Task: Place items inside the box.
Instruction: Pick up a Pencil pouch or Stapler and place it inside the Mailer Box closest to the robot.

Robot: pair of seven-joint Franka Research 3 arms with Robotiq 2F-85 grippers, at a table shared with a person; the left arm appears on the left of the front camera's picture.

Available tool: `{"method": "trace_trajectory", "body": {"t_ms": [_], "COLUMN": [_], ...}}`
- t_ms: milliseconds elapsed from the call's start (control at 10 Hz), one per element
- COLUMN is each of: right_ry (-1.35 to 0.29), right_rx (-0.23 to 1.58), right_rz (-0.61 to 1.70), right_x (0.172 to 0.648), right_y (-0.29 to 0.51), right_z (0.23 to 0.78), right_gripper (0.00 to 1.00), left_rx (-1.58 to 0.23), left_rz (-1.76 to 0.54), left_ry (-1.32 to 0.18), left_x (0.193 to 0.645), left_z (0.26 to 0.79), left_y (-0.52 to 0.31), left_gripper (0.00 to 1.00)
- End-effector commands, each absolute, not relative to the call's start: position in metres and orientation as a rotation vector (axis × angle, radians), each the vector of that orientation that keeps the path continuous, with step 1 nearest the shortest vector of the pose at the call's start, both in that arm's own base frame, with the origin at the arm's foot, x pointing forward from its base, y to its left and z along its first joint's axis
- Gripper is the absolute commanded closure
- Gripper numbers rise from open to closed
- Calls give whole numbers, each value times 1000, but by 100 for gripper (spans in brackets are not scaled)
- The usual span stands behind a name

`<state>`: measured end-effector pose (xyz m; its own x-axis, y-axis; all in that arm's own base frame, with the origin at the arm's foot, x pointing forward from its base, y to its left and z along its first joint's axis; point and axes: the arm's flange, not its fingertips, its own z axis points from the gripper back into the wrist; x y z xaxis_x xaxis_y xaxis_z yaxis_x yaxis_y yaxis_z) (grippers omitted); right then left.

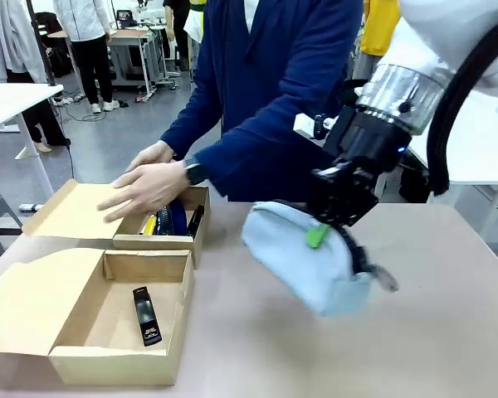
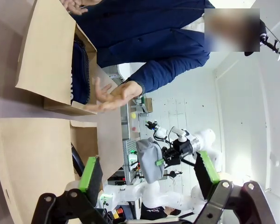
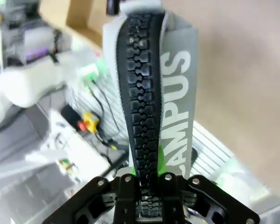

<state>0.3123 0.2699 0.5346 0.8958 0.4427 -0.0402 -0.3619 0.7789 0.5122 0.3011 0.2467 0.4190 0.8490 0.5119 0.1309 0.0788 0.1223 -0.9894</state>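
My right gripper (image 1: 319, 235) pinches the pouch (image 1: 292, 267) by its zip. It hangs above the table, right of the box (image 1: 116, 365). It looks soft, floppy and light, so the stiff zip edge is a good hold. My left gripper (image 2: 148, 173) gapes wide.

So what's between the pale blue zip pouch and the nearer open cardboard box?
In the front view, only bare tabletop lies between the pale blue pouch and that cardboard box.
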Motion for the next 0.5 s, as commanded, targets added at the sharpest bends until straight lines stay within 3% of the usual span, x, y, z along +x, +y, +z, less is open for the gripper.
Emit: {"method": "trace_trajectory", "body": {"t_ms": [0,200,400], "right_ry": [90,38,-96], "right_rx": [374,432,420], "right_rz": [242,164,-134], "right_x": [309,304,266], "right_y": [330,281,208], "right_z": [511,531,547], "right_gripper": [89,89,89], "left_rx": [-1431,-1431,-1431], "left_rz": [313,313,313], "left_ry": [-516,-516,-516], "left_x": [301,301,301], "left_z": [419,419,419], "left_y": [246,246,246], "left_gripper": [0,0,0]}}
